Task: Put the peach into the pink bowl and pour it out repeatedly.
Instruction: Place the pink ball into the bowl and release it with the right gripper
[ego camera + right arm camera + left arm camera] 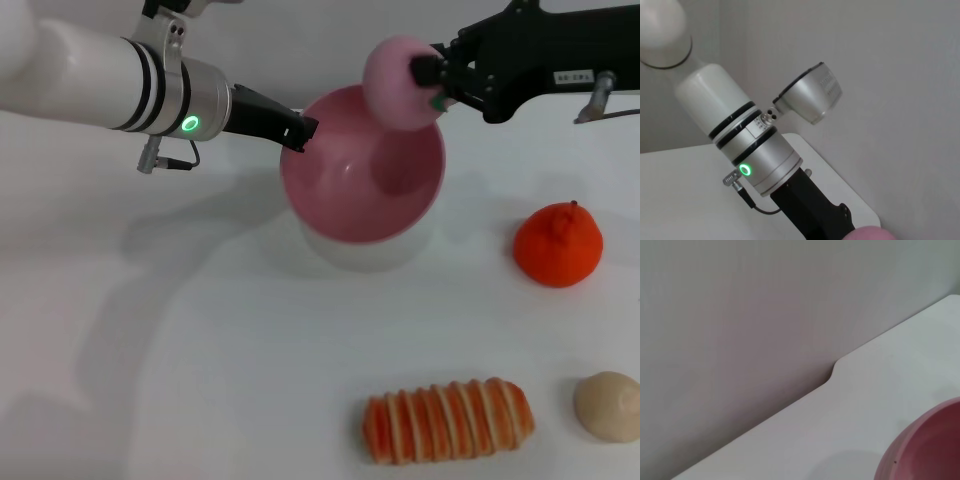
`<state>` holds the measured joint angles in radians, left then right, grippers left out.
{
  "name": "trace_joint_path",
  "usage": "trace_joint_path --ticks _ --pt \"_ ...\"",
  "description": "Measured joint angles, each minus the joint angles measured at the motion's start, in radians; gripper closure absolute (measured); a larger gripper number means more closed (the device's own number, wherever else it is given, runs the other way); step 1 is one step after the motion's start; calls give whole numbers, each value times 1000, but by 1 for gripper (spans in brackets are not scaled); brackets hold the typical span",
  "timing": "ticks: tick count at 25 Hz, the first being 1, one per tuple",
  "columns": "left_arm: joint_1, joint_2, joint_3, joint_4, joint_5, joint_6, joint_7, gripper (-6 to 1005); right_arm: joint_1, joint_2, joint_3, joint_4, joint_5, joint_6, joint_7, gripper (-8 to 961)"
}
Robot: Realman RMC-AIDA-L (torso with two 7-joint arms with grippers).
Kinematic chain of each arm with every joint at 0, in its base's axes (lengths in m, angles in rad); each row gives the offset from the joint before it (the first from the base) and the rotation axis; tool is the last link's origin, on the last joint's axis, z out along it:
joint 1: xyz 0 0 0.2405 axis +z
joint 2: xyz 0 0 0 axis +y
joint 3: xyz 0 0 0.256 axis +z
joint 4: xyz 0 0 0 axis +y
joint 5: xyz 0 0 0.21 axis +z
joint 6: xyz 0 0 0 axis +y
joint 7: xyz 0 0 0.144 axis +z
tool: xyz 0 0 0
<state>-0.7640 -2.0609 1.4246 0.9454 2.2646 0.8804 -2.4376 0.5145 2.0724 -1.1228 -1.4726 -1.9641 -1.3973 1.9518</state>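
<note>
The pink bowl (345,205) is lifted and tilted, its opening facing the head camera. My left gripper (300,130) is shut on the bowl's left rim. The pale pink peach (397,82) hangs just above the bowl's far right rim, and my right gripper (432,86) is shut on it from the right. In the left wrist view only part of the pink bowl (932,450) shows in a corner. In the right wrist view a sliver of the peach (872,234) shows at the edge, with the left arm (760,160) beyond it.
A bright orange fruit (558,245) sits on the white table to the right. A striped orange-and-cream bread loaf (448,420) lies at the front, with a beige round lump (608,405) beside it. The table's back edge (832,372) meets a grey wall.
</note>
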Motion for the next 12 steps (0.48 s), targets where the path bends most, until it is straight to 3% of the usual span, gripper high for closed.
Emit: trace_joint_path --ticks 9,12 --pt "-6 -1 20 5 -1 3 -1 953 2 2 -6 47 2 57 -11 809" --pt "-6 -1 20 6 -1 3 -2 953 -2 2 -3 49 3 61 -12 580"
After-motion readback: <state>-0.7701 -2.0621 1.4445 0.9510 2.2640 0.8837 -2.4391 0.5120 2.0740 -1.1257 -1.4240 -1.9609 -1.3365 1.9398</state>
